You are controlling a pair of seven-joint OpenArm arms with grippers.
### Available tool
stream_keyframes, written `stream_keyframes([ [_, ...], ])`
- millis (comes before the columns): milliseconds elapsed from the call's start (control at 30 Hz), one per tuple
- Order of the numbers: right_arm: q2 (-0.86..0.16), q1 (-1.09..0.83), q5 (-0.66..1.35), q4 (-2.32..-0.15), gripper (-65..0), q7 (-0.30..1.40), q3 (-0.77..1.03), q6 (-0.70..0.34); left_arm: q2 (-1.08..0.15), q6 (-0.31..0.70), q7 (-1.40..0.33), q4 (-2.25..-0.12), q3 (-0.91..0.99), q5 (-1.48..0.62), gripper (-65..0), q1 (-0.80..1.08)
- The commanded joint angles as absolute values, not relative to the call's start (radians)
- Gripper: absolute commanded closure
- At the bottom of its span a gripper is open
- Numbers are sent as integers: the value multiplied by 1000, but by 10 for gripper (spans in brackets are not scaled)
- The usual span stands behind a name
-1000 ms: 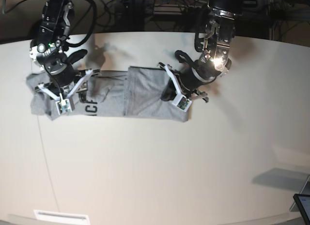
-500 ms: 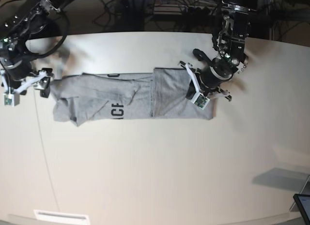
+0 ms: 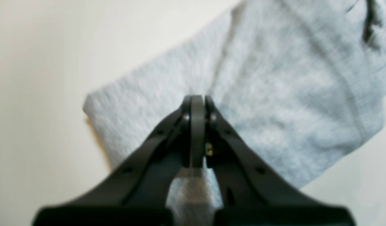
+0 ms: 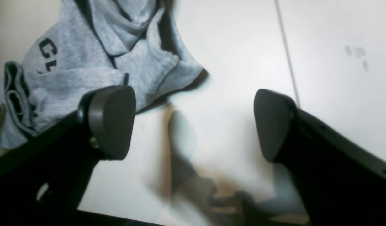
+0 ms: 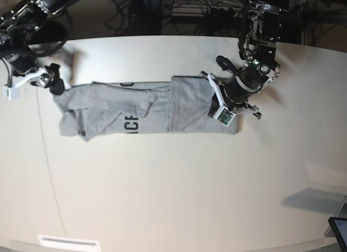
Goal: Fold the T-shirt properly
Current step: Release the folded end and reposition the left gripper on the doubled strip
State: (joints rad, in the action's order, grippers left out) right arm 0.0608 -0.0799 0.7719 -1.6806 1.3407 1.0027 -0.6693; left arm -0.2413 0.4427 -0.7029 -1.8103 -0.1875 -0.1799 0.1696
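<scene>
The T-shirt (image 5: 146, 108) lay stretched in a long band across the far half of the pale table (image 5: 179, 192), running sideways in the base view, with one end folded over so that a plain grey panel covered the part nearest the left gripper (image 5: 216, 105). Black block letters showed on the middle of the shirt, beside the edge of that folded panel. The left gripper rested at that folded end, and its wrist camera showed its jaws pressed tight together with grey cloth beneath and around the tips; the fabric (image 3: 274, 81) looked creased there, with soft folds running away from the tips, and whether any cloth was pinched between the tips could not be told from the blur. At the opposite end the shirt was bunched and rumpled, with grey folds and part of the lettering visible in the right wrist view (image 4: 95, 53). The right gripper (image 4: 194, 122) hung above bare table just beside that rumpled end, its two dark pads spread wide apart with nothing between them. In the base view that gripper (image 5: 30, 81) sat at the table's edge, just beside the shirt's crumpled end.
</scene>
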Motion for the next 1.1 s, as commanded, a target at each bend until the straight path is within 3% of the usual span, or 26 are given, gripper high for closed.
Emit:
stream_keyframes([
  [0,36,-71,820,-1681,-554,1323,1000,-670,-251,438,-690,-1837,-173,-183,0,160],
  [400,-12,-61,891,-1560,-554,1323,998,-670,-269,438,-751,-1851,151,-96,0,217],
  [667,-12,-42,891,-1560,-556,1322,937,-670,-269,441,-746,-1788,154,136,0,240],
  [900,-12,-33,891,-1560,-556,1314,901,-670,-269,443,-737,-1679,153,134,0,225],
  [1067,-12,-30,891,-1560,-556,1317,900,-668,-274,449,-691,-1610,151,21,0,197],
])
